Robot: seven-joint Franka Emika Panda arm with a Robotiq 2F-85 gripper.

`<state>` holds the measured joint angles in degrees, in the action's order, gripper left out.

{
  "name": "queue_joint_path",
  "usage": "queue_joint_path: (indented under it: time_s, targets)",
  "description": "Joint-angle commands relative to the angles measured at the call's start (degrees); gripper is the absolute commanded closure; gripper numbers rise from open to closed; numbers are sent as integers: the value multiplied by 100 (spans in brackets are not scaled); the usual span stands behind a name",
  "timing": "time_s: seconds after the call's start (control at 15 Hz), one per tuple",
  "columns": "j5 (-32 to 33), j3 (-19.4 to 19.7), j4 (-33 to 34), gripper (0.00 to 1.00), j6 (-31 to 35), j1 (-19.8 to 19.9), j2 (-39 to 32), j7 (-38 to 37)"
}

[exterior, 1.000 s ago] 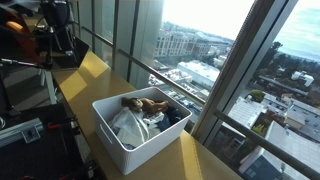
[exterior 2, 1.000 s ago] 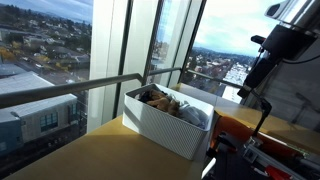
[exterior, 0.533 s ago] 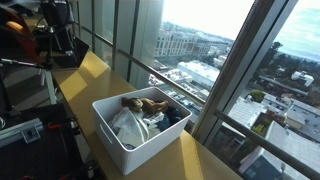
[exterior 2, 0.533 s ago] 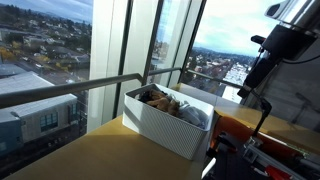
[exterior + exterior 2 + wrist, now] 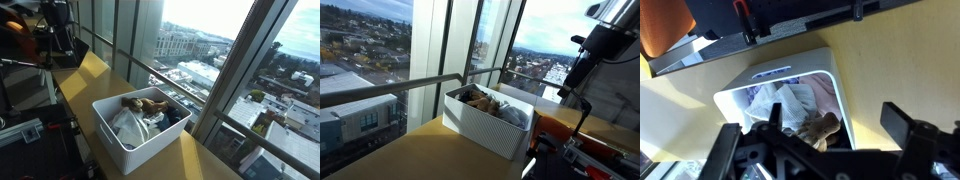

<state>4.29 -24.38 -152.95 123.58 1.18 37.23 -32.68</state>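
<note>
A white rectangular bin stands on a wooden table by tall windows and shows in both exterior views. It holds a brown plush toy, a white cloth and a dark cloth. In the wrist view my gripper is open and empty. It hangs higher than the bin, off to one side of it. In an exterior view the arm stands high at the right, apart from the bin.
Window mullions and a rail run close behind the bin. Black stands and gear crowd one table end. A red and black unit sits beside the bin. An orange object lies past the table edge.
</note>
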Motion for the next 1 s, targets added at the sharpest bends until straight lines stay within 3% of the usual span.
queue_joint_path:
  time_s: [0.0,0.47,0.73,0.93]
  targets:
    - [115,144,10,0,-21,-150,-40,-88]
    - [661,282,271,0,757,240,-778,-8]
    - [1536,424,1086,0,1419,877,-1902,-174]
    - [2176,573,1936,0,1601,1117,-2873,-446]
